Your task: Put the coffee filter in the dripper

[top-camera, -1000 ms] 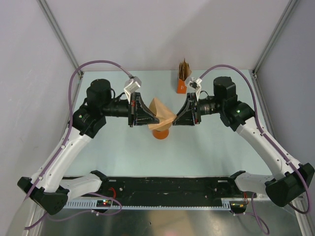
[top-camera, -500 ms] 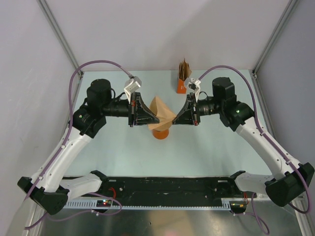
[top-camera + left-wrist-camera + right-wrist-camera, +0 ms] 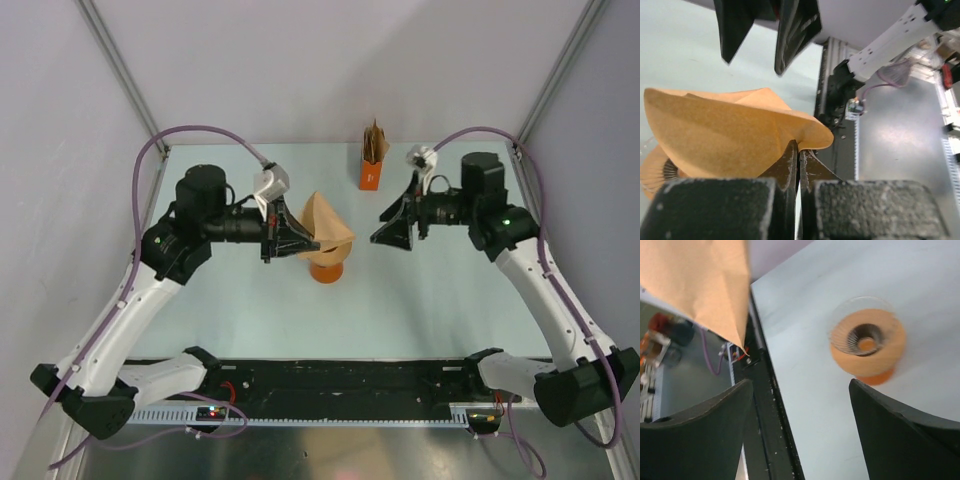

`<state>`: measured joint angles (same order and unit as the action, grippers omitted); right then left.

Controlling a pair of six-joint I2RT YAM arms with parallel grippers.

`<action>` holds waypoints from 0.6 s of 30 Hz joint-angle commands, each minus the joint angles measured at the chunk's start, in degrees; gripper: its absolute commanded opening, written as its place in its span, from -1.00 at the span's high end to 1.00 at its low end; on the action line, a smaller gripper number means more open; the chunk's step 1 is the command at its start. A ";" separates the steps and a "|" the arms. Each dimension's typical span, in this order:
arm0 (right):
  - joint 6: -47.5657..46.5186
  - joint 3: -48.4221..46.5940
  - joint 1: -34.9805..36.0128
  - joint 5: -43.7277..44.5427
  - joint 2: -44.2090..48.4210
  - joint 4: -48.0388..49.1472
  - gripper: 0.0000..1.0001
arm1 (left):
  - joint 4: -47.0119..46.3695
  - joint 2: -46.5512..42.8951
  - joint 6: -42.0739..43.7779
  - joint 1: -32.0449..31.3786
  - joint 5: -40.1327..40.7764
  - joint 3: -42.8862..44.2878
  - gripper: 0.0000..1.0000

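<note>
The coffee filter point(image 3: 325, 227) is a light-brown paper cone spread open, hanging in the air just above the dripper. My left gripper point(image 3: 300, 243) is shut on the filter's left edge; in the left wrist view its jaws point(image 3: 799, 150) pinch a fold of the paper point(image 3: 725, 135). The dripper point(image 3: 867, 336), a clear ribbed funnel, sits on an orange beaker point(image 3: 326, 271). My right gripper point(image 3: 387, 233) stands open to the right of the filter, apart from it. In the right wrist view the gap between its fingers point(image 3: 800, 385) is empty, and a corner of the filter point(image 3: 705, 285) shows at upper left.
A small orange box point(image 3: 370, 176) holding a bunch of brown papers stands at the back of the table, behind my right gripper. The black rail point(image 3: 340, 380) with the arm bases runs along the near edge.
My right gripper has let go of the filter's right side, opened wide and drawn back to the right. The left gripper still holds the filter over the dripper.
</note>
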<state>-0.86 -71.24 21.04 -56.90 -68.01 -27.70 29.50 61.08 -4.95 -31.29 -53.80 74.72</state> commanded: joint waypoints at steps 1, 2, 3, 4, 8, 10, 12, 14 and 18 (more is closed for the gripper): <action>3.44 -6.92 -4.31 5.81 3.17 -3.94 -0.70 | 13.39 0.75 21.26 -6.34 16.11 5.27 1.00; 4.66 -8.27 -4.54 7.14 3.47 -4.07 -0.74 | 14.88 1.17 24.00 -8.88 21.07 5.93 1.00; 6.54 -9.51 -4.62 7.85 3.66 -3.92 -0.79 | 15.90 1.69 26.83 -10.90 25.17 6.56 1.00; 8.58 -10.36 -4.61 8.82 3.97 -3.40 -0.85 | 16.49 2.08 28.94 -12.97 29.82 7.05 1.00; 16.34 -12.77 -4.37 11.85 3.58 -3.16 -0.98 | 17.48 4.36 36.47 -19.30 43.67 8.31 1.00; 17.85 -13.13 -3.69 13.93 3.01 -3.63 -0.99 | 18.02 5.66 39.94 -22.31 49.64 8.75 1.00; 17.74 -13.79 -2.40 15.64 2.45 -4.45 -0.99 | 18.62 7.07 42.59 -24.96 52.61 9.25 1.00; 16.36 -15.10 -0.75 16.68 1.59 -5.71 -0.99 | 19.25 8.38 44.82 -26.96 55.96 9.69 1.00; 11.76 -18.05 3.33 21.27 -0.28 -8.42 -0.99 | 20.03 10.69 47.72 -29.42 59.33 10.24 1.00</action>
<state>13.72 -84.77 21.10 -41.39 -66.94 -33.50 48.34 70.70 36.12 -58.63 -2.87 82.17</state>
